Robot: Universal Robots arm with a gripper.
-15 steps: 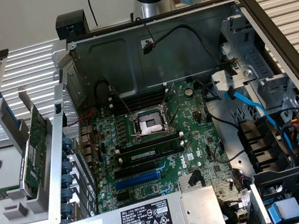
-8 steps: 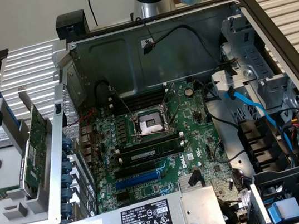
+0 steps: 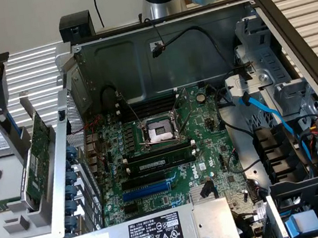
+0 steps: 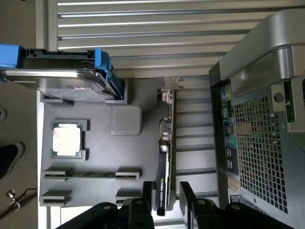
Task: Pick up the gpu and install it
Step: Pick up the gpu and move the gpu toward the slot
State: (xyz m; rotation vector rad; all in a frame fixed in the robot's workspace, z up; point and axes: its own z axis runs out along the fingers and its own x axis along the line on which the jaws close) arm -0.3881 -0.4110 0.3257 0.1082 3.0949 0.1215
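Grey tray (image 4: 97, 155); end effector (image 4: 165, 190) astride gpu (image 4: 162, 164)

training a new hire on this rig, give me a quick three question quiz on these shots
1. True or false: the gpu is already installed.
2. The gripper is: A shut on the gpu, B open astride the gpu, C far from the gpu.
3. Which chip lies flat in the tray?
Key: 1 false, it stands on edge in the tray; 2 B; 3 the cpu.
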